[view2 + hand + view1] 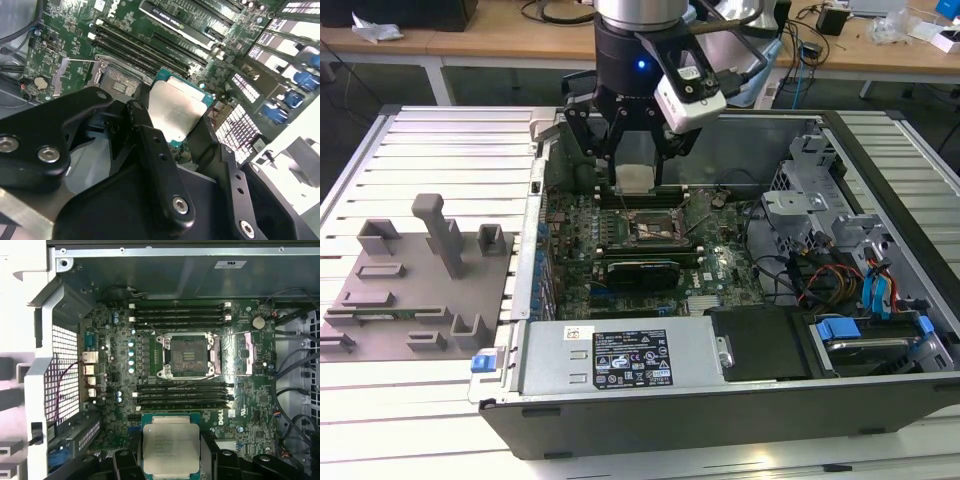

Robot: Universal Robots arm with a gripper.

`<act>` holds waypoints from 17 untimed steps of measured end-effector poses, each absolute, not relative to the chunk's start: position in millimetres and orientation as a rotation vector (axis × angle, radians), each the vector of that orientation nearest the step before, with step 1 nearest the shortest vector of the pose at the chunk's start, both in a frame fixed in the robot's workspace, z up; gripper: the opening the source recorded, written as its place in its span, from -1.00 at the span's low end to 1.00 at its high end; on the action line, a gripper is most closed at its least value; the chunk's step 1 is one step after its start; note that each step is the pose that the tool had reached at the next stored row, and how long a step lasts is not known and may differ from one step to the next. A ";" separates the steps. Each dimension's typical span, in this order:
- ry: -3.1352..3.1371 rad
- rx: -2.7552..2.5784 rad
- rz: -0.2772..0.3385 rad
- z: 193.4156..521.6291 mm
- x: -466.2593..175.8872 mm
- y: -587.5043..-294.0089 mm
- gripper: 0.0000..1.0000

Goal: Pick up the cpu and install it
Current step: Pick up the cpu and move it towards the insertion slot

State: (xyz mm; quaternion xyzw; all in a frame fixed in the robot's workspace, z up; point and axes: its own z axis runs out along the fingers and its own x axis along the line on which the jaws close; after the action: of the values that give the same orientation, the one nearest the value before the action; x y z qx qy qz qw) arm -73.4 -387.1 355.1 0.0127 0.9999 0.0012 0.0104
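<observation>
The cpu [635, 178] is a flat square chip with a pale silvery top and a green rim. My gripper [636, 172] is shut on it, one black finger on each side. It hangs above the back of the motherboard inside the open computer case. In both wrist views the cpu [177, 112] [170, 447] sits between the fingers [145, 125]. The open dark socket [189, 356] [655, 228] [117, 80] has its metal bracket swung aside and lies a short way ahead of the chip, between the rows of memory slots [180, 312].
A large grey box with a white label [620, 360] fills the case's near side. A dark card [640, 272] lies just before the socket. Drive bays with blue tabs and cables [860, 300] crowd the exterior view's right. A grey fixture plate [410, 280] lies outside the case on the exterior view's left.
</observation>
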 end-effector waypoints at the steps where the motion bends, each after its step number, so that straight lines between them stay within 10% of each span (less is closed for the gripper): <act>1: 3.120 0.040 0.004 353.8 -72.5 -386.3 0.09; 17: 3.121 0.040 0.013 326.6 -56.6 -373.2 0.09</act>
State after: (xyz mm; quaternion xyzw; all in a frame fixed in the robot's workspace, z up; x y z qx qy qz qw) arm -56.6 -373.2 326.6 0.0128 0.9999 0.0042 0.0104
